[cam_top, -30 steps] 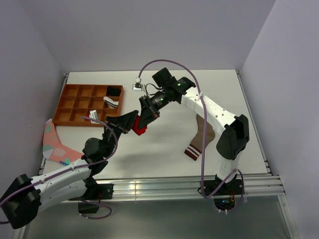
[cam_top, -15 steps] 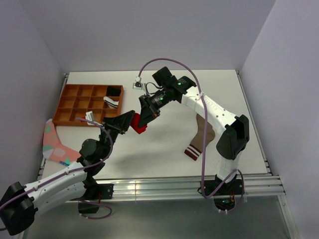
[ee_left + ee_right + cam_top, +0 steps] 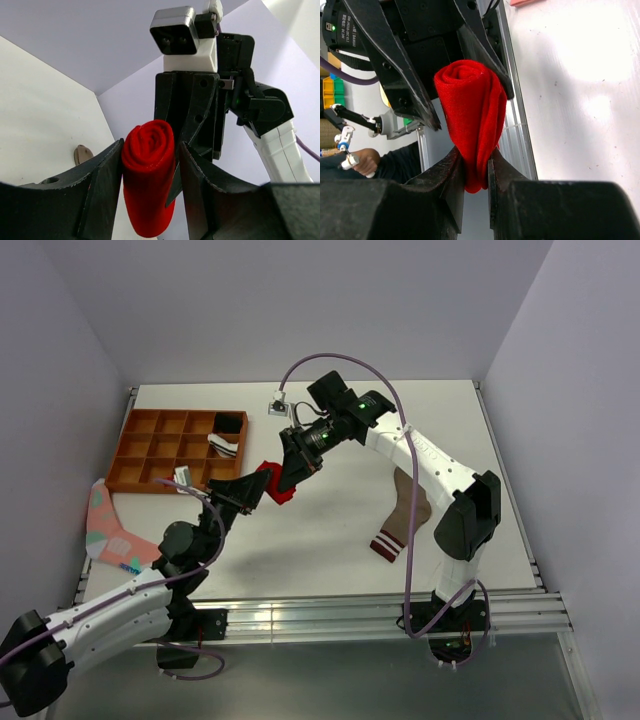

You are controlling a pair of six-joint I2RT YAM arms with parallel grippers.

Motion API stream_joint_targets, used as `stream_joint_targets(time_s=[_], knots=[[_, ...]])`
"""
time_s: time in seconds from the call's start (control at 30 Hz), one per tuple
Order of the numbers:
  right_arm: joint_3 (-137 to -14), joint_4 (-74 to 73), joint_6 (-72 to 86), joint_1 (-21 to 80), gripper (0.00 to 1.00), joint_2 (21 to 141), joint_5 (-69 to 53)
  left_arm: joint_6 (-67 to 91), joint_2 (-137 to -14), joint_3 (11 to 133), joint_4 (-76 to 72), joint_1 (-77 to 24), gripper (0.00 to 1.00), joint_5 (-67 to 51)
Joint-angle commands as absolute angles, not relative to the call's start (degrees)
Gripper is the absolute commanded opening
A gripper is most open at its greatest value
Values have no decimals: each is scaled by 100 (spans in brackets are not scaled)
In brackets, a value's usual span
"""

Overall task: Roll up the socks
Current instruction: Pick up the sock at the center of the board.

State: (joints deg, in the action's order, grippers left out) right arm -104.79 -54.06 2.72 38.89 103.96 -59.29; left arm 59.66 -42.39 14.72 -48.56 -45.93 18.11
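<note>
Red sock roll (image 3: 470, 100) is pinched by right gripper (image 3: 476, 160); left gripper (image 3: 150, 147) is now spread wider around it (handover likely); tan sock (image 3: 397, 510) is unrolled.

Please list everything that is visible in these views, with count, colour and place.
Red sock: one, red, rolled, in the air between both arms.
Tan-brown sock: one, striped cuff, flat on table, right.
Pink sock: one, teal patches, table's left edge.
Tray: one, orange-brown, far left.
Black roll: one, in tray.
Black-and-white roll: one, in tray.
Table: one, white.
Left fingers: two, black, open beside the red sock.
Right fingers: two, black, pinching its end.
</note>
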Motion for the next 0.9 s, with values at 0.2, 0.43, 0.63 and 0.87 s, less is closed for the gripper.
stream_joint_targets(time_s=[0.2,0.43,0.63,0.87], knots=[[-10758,-5414,272,3858,0,10169,-5933,6082,-4377,1459,-5028,-4570,50,1538],[-10766,-5475,194,3858,0,10178,-5819,6073,-4561,1591,-4993,-4570,39,1433],[-10767,-5581,88,3876,0,10195,-5591,6187,-4597,1556,-4948,-4579,6,1450],[-10828,-5668,-104,3859,25,10265,-4845,6074,-4316,1792,-4237,-4562,0,1757]])
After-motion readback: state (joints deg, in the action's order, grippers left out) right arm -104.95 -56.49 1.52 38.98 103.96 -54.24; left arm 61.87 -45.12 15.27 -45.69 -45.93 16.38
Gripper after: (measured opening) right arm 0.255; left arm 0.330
